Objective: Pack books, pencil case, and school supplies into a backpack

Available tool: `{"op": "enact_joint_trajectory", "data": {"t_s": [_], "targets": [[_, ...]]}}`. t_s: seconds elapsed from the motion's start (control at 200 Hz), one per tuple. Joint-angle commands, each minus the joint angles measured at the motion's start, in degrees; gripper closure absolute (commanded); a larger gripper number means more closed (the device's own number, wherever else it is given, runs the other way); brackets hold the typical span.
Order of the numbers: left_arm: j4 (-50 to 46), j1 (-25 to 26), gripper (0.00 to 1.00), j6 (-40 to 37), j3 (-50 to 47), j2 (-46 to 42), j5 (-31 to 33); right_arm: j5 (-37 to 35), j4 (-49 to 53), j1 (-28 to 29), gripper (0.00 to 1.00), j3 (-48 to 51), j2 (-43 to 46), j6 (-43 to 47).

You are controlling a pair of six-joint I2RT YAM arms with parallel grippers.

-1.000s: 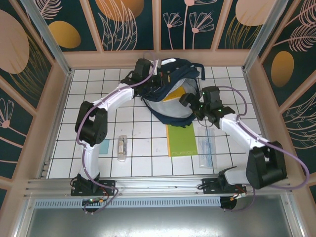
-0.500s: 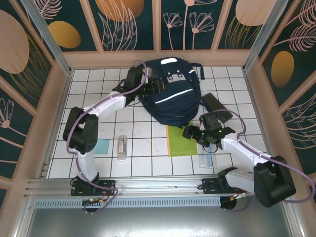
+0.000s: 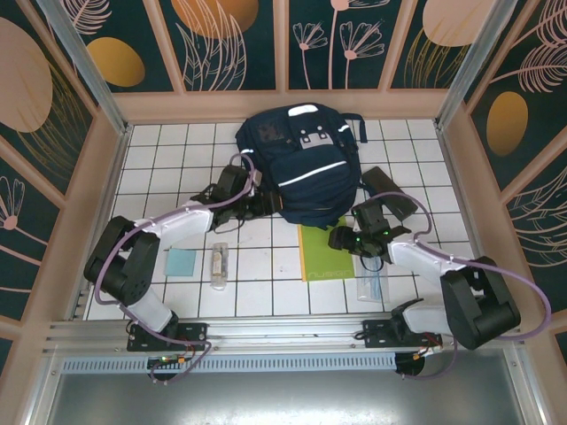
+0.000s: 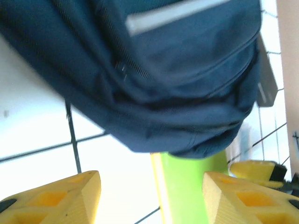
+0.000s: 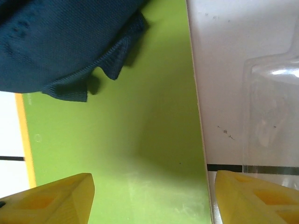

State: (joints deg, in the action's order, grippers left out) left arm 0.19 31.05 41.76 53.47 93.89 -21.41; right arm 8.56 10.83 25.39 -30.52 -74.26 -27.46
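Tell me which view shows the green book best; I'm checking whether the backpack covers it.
Right wrist: the green book is close up, the backpack overlapping its corner. Top external shows it small; left wrist, a strip below the backpack.

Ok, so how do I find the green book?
Find the big navy backpack at the back of the tiled table. Just below its near edge lies the green book, its top tucked under the bag. It is the only bright green flat thing, with a clear sleeve to its right.
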Motion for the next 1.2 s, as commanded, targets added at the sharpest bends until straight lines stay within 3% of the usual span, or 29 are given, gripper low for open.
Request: {"op": "enact_joint_trajectory", "data": {"t_s": [0.0, 0.435, 0.58, 0.715, 0.951, 1.196], "targets": [[2.2, 1.4, 0.41, 1.5, -2.1, -2.8, 0.1, -3.9, -2.0, 2.2, 0.33, -2.1, -2.9, 2.1], [0.2, 2.4, 0.4, 3.9, -10.5, -2.0, -3.7, -5.7, -6.0, 18.5, 0.42, -10.7, -16.2, -3.5], [0.7, 3.1, 0.4, 4.2, -10.6, -0.2, -5.5, -4.4, -6.6, 20.1, 0.43, -13.2, -20.7, -5.6], [0.4, 4.2, 0.41, 4.0, -10.6, 1.7, -5.1, -1.7, -9.4, 21.3, 0.44, -12.9, -20.3, -7.7], [4.5, 6.8, 0.43, 5.8, -8.1, 8.4, -9.9, -0.1, -11.9, 21.6, 0.45, -11.9, -20.3, -9.5], [8.1, 7.3, 0.44, 8.9, -6.5, 7.1, -14.3, 1.0, -13.6, 21.5, 0.46, -11.2, -20.7, -9.9]]}}
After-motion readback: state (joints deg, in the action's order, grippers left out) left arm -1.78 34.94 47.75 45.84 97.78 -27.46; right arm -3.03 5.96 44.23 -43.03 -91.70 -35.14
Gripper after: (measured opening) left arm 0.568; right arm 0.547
